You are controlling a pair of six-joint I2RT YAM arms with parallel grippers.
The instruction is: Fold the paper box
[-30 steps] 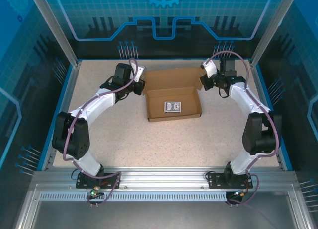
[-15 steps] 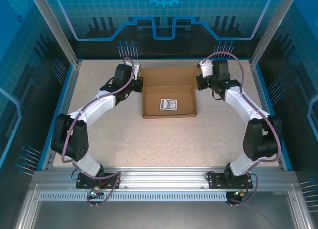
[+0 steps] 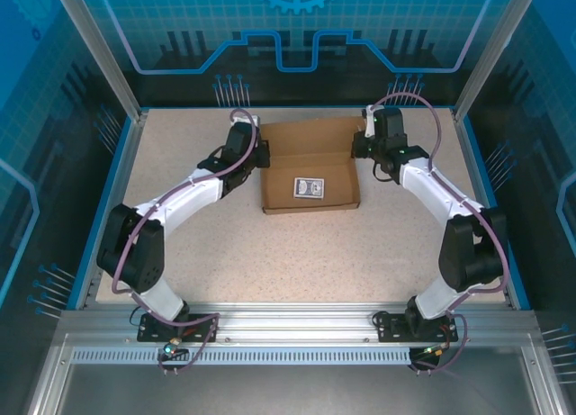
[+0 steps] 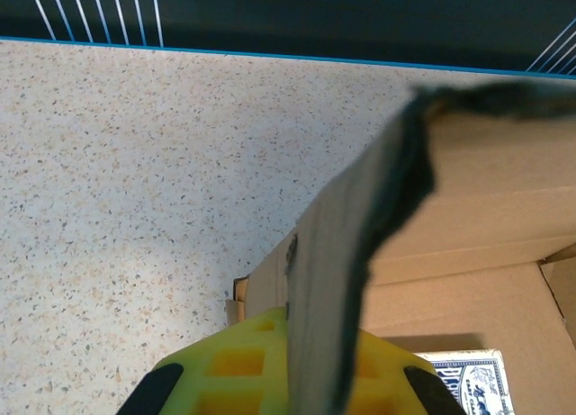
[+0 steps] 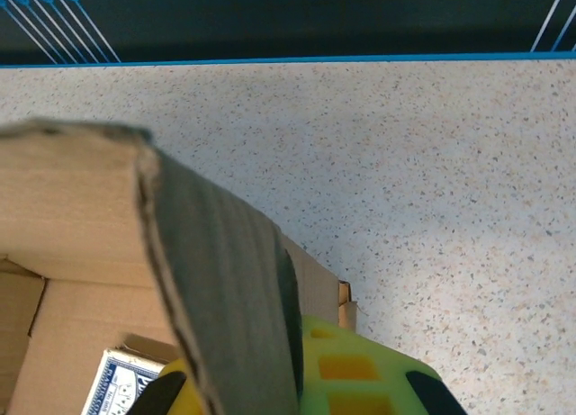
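Roughly halfway: paper box (image 3: 310, 147) walls were up, lid unclosed, near tabletop's (image 3: 270, 248) far edge; left fingers (image 4: 243, 365) and right fingers (image 5: 360, 372) pinched lid flaps.

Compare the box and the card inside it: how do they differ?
The box is plain brown; the card is printed blue and white. The box is far larger; the card lies flat on its floor. The left gripper and right gripper pinch the box's flaps; nothing grips the card. Both are rectangular.

Card (image 3: 310, 188) inside paper box (image 3: 310, 143)
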